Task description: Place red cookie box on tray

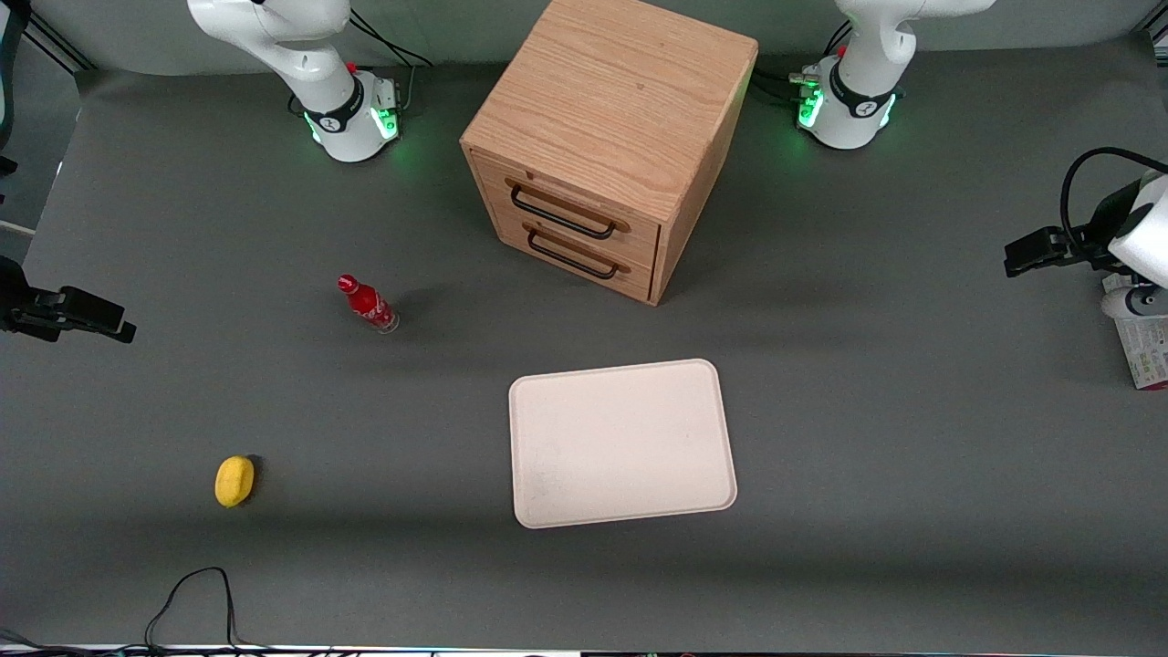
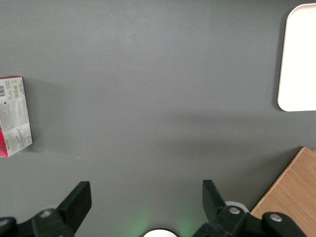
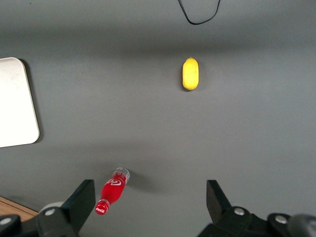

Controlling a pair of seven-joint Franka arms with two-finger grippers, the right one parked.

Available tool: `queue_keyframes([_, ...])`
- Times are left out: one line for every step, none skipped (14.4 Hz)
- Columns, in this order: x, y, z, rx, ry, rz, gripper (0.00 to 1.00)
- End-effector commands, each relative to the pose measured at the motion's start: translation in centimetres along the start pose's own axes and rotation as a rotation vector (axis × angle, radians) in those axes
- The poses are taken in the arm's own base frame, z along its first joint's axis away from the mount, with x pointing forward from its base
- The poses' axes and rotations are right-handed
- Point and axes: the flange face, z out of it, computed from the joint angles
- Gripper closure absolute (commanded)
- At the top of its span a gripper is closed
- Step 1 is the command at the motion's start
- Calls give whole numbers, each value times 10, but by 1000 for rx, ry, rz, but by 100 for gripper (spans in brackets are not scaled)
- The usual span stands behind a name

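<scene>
The red cookie box [image 1: 1142,351] lies flat at the working arm's end edge of the worktop, well apart from the central tray [image 1: 622,443], while the gripper [image 2: 145,200] hangs above bare mat, fingers spread wide and empty.

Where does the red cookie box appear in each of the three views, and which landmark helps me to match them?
Front view: the red cookie box lies at the working arm's end of the table, partly cut by the picture's edge, just under the left arm.
Left wrist view: the box lies flat on the mat, apart from the open gripper.
Right wrist view: not in it.
Shared landmark: the tray.
</scene>
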Motion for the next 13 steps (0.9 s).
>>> queue_keyframes([3,0,-6,-6,-9,-1,0])
queue_keyframes([3,-1,-8,-5,-6,-12,0])
queue_keyframes([3,0,-8,-5,-4,-19,0])
queue_keyframes([3,-1,-7,-5,-9,-33,0])
queue_keyframes([2,-1,-5,-4,-22,-45,0])
queue_keyframes([1,0,-5,-3,-27,-41,0])
queue_keyframes([1,-2,-5,-3,-30,-29,0])
queue_keyframes([0,-2,-4,-3,-38,-28,0])
queue_keyframes([-1,-3,-3,-2,-50,-28,0])
queue_keyframes([-1,-2,-3,-2,-48,-39,0])
queue_keyframes([-1,-1,-4,4,-48,-38,0])
queue_keyframes([1,-3,-4,13,-44,-38,0])
queue_keyframes([2,-4,-4,14,-40,-35,0])
